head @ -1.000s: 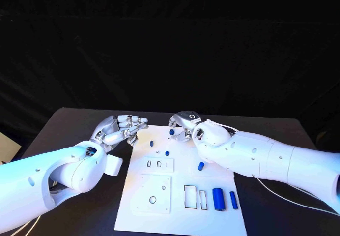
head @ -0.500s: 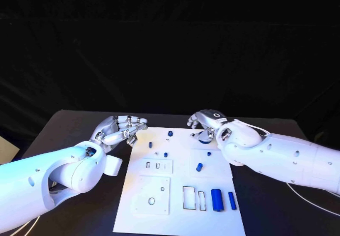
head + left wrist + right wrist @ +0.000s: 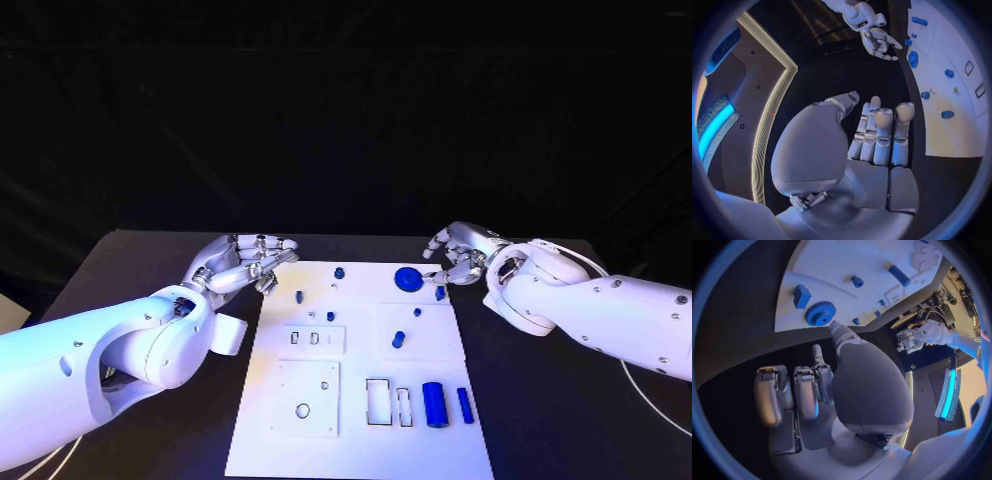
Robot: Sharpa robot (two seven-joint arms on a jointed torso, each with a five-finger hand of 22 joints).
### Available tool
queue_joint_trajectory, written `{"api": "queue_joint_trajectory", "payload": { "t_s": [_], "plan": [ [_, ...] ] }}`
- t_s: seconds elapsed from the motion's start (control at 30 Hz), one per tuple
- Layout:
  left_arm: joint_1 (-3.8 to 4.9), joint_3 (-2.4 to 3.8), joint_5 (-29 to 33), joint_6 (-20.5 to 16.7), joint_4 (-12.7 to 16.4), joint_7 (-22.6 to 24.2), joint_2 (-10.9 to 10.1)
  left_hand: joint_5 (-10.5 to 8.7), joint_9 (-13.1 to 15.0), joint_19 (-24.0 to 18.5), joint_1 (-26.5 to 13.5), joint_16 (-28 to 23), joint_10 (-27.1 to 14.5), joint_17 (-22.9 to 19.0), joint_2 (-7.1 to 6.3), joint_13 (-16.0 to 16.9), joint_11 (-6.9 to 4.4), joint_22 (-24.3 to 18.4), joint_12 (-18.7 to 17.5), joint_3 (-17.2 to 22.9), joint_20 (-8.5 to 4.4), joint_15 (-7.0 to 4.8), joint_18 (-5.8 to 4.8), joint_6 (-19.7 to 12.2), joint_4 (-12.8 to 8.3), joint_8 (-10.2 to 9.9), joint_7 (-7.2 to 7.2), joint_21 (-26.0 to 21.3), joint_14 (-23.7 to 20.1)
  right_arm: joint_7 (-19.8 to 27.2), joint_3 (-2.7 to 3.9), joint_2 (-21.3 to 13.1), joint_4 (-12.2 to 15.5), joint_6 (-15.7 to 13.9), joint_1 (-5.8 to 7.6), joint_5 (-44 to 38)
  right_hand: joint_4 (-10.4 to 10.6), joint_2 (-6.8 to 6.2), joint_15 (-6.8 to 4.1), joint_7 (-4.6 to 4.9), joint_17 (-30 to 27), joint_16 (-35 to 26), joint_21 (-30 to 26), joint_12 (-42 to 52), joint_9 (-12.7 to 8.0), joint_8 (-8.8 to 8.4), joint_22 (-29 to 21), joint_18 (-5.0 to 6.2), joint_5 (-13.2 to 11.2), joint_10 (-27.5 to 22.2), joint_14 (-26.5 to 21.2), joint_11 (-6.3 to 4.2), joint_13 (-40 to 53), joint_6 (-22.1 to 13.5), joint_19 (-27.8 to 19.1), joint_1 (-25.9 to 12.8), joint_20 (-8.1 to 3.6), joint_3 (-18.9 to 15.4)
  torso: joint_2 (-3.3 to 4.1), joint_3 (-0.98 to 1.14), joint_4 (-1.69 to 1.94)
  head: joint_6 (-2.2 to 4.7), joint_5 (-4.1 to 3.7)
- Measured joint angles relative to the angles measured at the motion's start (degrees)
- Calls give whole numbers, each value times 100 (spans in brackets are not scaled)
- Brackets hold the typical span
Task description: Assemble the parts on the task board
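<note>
The table (image 3: 159, 255) is black with a matte surface, and its far edge runs across behind the white plate. Beyond that edge the background is dark and no detail can be told there. On the right side of the table a thin white cable (image 3: 656, 405) lies on the surface and curves toward the near edge.

The board (image 3: 358, 400) is white on a black desk (image 3: 144, 260). A gear (image 3: 408, 279), a cylinder (image 3: 433, 403) and small pegs (image 3: 339, 272) are blue. Both hands (image 3: 248, 258) (image 3: 459, 256) are silver, on white arms (image 3: 101, 355).
</note>
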Motion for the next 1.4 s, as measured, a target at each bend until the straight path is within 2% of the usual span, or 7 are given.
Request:
{"api": "queue_joint_trajectory", "payload": {
  "t_s": [0.07,0.33,0.7,0.8,0.87,1.3,1.4],
  "plan": [
    [0,0,0,2,-9,1,8,0,0,0,0,0,0,0,0,0,0,0,0,0,0,0,0,0,0,0,0,0,0,-21,-1,38,-52,64,-10,82,61,-8,19,26,0,33,44,151,4,23,0,0,0,2,19,1,12,-26,0,8,0,-61,0,0,-1,-6,0],
    [-1,-1,0,10,-27,2,17,0,0,0,0,0,0,-1,0,-1,0,0,0,0,0,0,0,0,0,0,0,0,0,-114,-19,333,-274,227,-61,167,94,14,39,14,-1,33,111,238,10,45,-1,1,22,11,-1,10,12,-54,-9,30,31,-90,3,-3,15,-36,3],
    [-2,-1,1,26,-41,2,23,0,-1,0,0,0,0,-1,0,-1,0,-1,0,0,0,0,0,0,0,0,0,0,0,-222,-36,638,-530,274,-118,153,141,46,39,15,-2,33,155,238,40,88,-1,2,89,10,-1,10,12,-54,-1,61,40,-74,14,-9,37,-60,-2],
    [-2,-2,1,30,-42,2,25,0,-1,0,0,0,0,-1,0,-1,0,-1,0,0,0,0,0,0,0,0,0,0,0,-245,-34,686,-579,271,-118,145,141,70,39,15,-2,33,154,238,40,89,-2,1,89,10,-1,10,11,-54,-1,81,40,-74,13,-10,38,-69,2],
    [-2,-2,1,33,-42,2,26,0,-1,0,0,0,0,-1,0,-1,0,-1,0,0,0,0,0,0,0,0,0,0,0,-258,-34,706,-613,270,-122,139,141,70,39,15,-2,33,178,238,19,87,-2,-85,112,10,-1,10,11,-54,-1,81,40,-74,12,-10,38,-70,7],
    [-2,-2,1,45,-44,2,23,-23,12,0,0,23,0,-2,0,9,0,18,0,15,0,0,0,0,-15,0,0,43,0,-335,-44,794,-730,268,-138,131,172,92,39,15,-3,33,178,260,28,109,-3,-85,134,9,-1,11,10,-54,-1,103,39,-42,9,-6,29,-70,15],
    [-2,-2,1,48,-44,2,24,-23,12,0,0,23,0,-2,0,9,0,18,0,15,0,0,0,0,-15,0,0,43,0,-337,-47,818,-726,269,-143,131,172,137,39,15,-3,33,178,260,40,136,-3,-85,134,9,-1,10,10,-54,-1,148,39,-42,8,-5,29,-77,14]
  ]
}}
